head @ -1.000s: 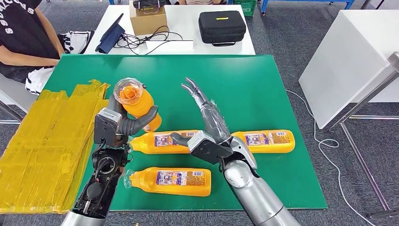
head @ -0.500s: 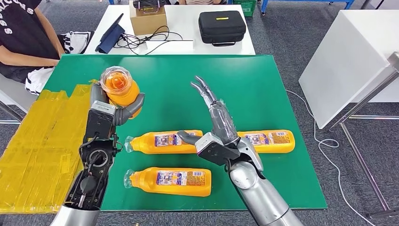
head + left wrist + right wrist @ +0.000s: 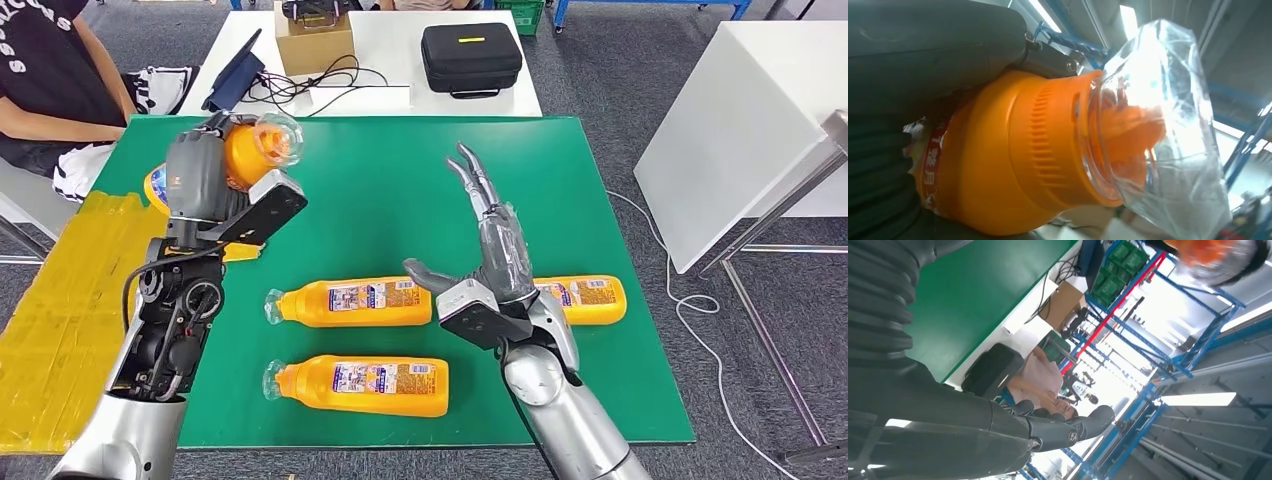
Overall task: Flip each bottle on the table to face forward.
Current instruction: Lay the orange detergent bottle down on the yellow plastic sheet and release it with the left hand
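half the right bottle hides behind right hand.

The left hand holds an orange bottle above the green table.

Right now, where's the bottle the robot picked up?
In the head view the left hand holds the lifted bottle above the green table's far left part, beside the yellow taped sheet, its clear cap toward the open right hand.

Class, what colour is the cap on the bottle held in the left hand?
Clear, see-through cap on orange bottle; left wrist view.
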Action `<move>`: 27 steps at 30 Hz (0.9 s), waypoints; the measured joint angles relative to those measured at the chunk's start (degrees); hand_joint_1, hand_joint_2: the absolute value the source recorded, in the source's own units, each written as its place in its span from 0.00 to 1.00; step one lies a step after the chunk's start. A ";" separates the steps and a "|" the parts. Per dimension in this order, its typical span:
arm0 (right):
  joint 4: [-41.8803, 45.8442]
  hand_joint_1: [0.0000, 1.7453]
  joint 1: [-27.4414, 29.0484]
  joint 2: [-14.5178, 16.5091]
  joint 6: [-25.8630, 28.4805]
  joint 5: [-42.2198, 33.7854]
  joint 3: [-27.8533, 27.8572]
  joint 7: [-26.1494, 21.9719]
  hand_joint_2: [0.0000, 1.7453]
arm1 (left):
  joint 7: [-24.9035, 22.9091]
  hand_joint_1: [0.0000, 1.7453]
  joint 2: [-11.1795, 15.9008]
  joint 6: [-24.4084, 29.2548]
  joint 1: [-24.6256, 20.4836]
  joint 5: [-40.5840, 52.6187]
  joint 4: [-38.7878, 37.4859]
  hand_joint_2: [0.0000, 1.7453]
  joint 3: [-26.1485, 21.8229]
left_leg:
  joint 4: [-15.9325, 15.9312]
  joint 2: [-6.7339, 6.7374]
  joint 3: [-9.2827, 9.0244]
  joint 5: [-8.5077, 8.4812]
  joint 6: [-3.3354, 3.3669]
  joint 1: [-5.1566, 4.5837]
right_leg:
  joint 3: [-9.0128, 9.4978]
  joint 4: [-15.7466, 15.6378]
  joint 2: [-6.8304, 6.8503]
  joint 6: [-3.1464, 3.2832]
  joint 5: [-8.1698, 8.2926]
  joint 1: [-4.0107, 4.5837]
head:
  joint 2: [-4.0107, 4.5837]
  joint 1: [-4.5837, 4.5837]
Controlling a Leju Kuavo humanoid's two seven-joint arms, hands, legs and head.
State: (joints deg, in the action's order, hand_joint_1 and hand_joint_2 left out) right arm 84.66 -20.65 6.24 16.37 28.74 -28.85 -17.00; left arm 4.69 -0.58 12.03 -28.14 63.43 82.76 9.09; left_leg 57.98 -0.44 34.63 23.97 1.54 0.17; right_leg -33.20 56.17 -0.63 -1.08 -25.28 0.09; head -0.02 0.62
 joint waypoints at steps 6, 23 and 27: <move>2.01 0.00 0.99 -0.16 -0.01 0.54 1.68 0.44 1.00 | -3.79 1.00 1.00 -5.81 -5.39 7.53 -11.06 1.00 0.88 | 0.01 -0.02 0.00 -0.03 0.02 0.00 | 0.00 0.00 0.01 -0.01 0.01 -0.01 | 0.00 0.00; 5.15 0.00 2.35 -0.11 -1.02 3.17 4.61 2.05 1.00 | -9.38 1.00 2.46 -10.09 -13.79 10.55 -33.77 1.00 0.92 | 0.01 -0.03 0.03 -0.03 0.02 0.01 | 0.00 0.03 0.01 -0.01 0.01 0.00 | 0.00 -0.01; 5.18 0.00 2.34 -0.03 -1.19 3.32 4.74 2.06 1.00 | -10.73 1.00 2.62 -10.30 -14.29 11.33 -35.76 1.00 0.76 | 0.01 -0.02 0.03 -0.03 0.02 0.00 | 0.01 0.03 0.01 -0.01 0.01 0.00 | 0.00 -0.01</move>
State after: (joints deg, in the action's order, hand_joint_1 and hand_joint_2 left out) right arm 89.83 -18.31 6.21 15.18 32.05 -24.10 -14.94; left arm -6.03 2.04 1.73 -42.42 74.76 47.01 9.85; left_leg 57.99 -0.47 34.66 23.94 1.56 0.17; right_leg -33.19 56.20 -0.62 -1.09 -25.27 0.09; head -0.02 0.61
